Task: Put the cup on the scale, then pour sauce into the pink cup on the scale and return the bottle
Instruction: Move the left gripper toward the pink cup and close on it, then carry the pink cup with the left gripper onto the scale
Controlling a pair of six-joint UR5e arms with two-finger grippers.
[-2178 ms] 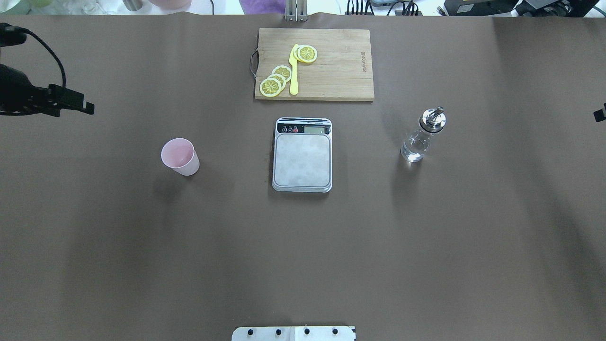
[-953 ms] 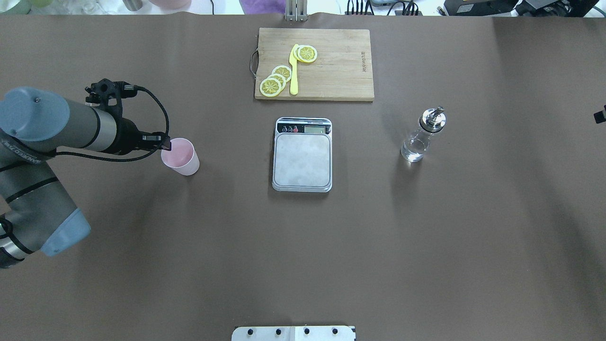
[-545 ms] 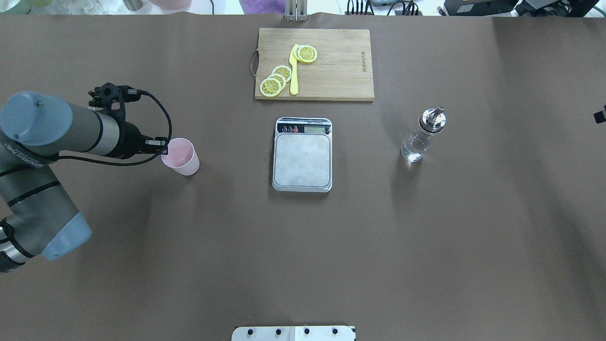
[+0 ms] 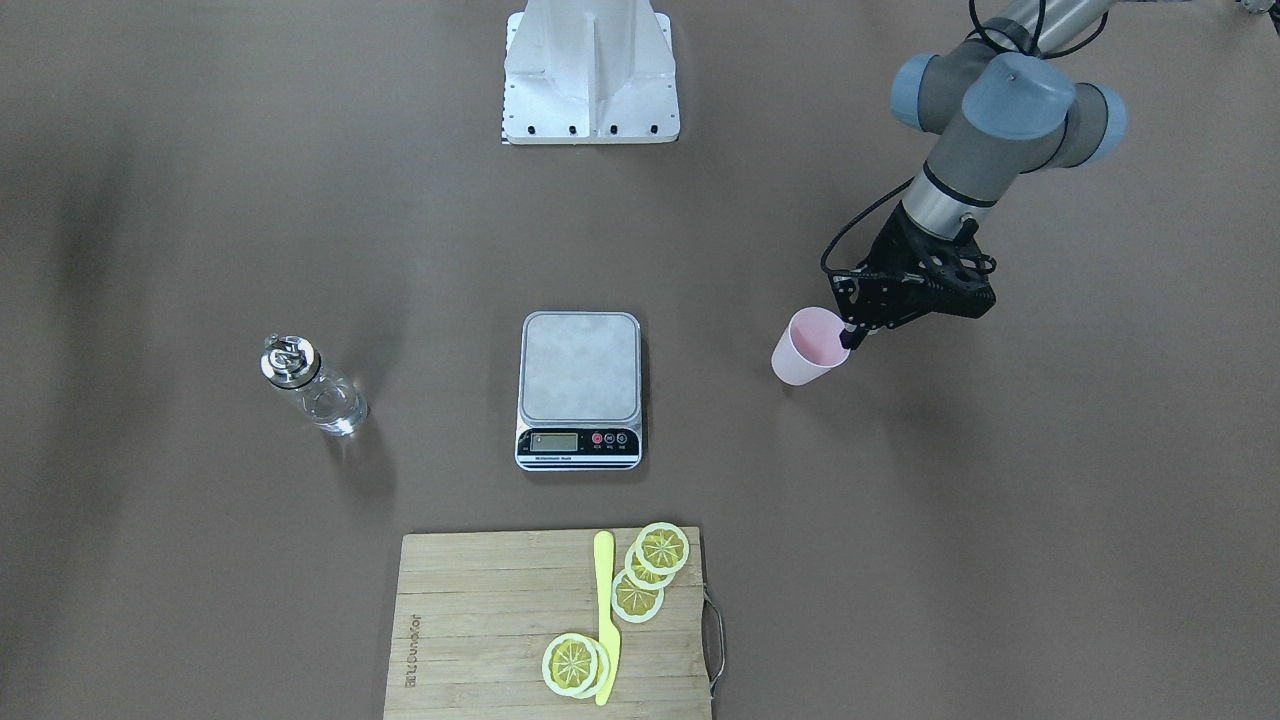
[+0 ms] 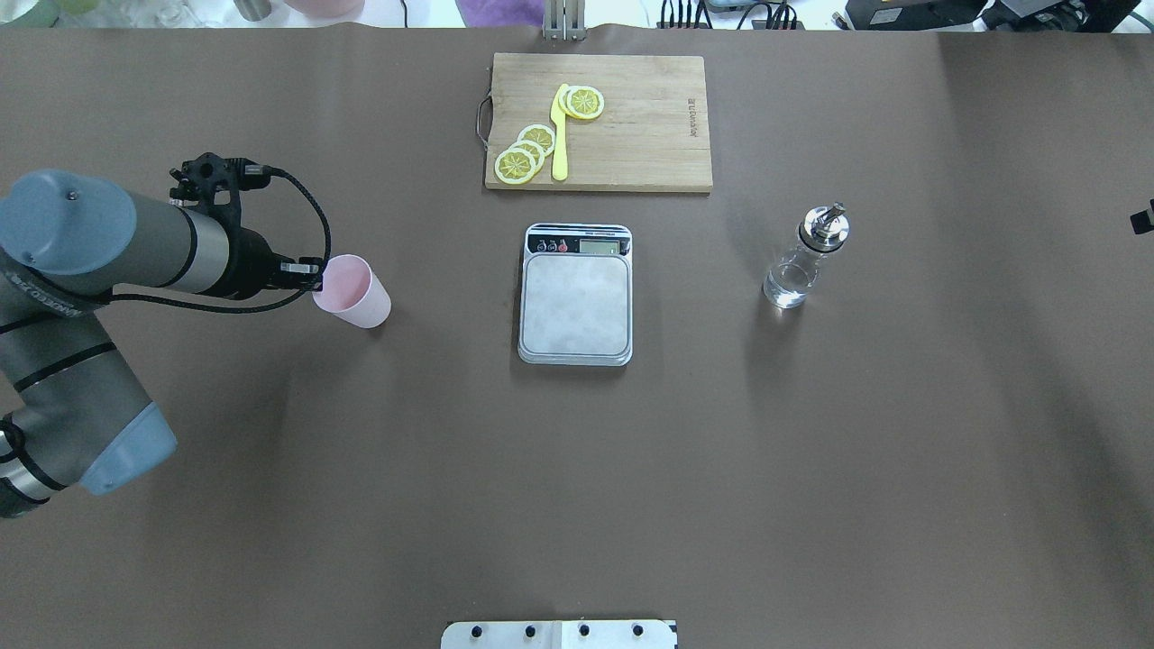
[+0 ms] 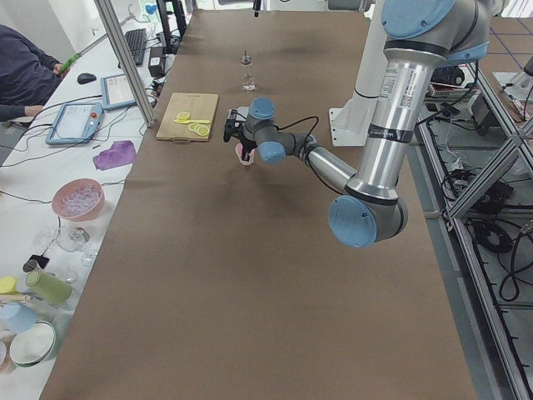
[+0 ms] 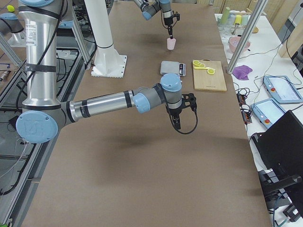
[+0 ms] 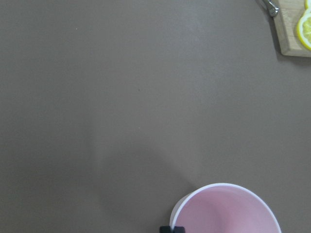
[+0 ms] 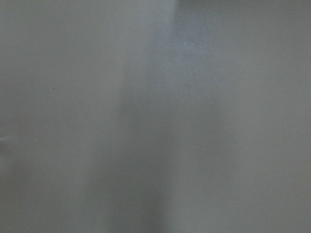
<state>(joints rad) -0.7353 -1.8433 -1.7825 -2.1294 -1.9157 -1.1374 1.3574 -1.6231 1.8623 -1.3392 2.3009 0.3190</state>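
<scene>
The pink cup (image 5: 353,290) is at the table's left, tilted slightly, with my left gripper (image 5: 314,281) shut on its near-side rim; one finger is inside the cup, one outside. The left wrist view shows the cup's rim (image 8: 228,208) at the bottom with a fingertip (image 8: 172,229) on it. The scale (image 5: 575,302) sits at the table's middle with its platform bare. The bottle (image 5: 805,257) of clear sauce stands upright to the right of the scale. My right gripper (image 7: 176,122) hangs over bare table far to the right; I cannot tell its state.
A wooden cutting board (image 5: 631,126) with lemon slices (image 5: 523,153) and a yellow knife (image 5: 560,135) lies behind the scale. The robot base plate (image 5: 559,635) is at the near edge. An operator (image 6: 25,75) sits beyond the far table edge.
My left arm came in from the left edge, reached the cup and closed on its rim. The cup has now shifted a little toward the scale. The bottle and scale have not moved.
</scene>
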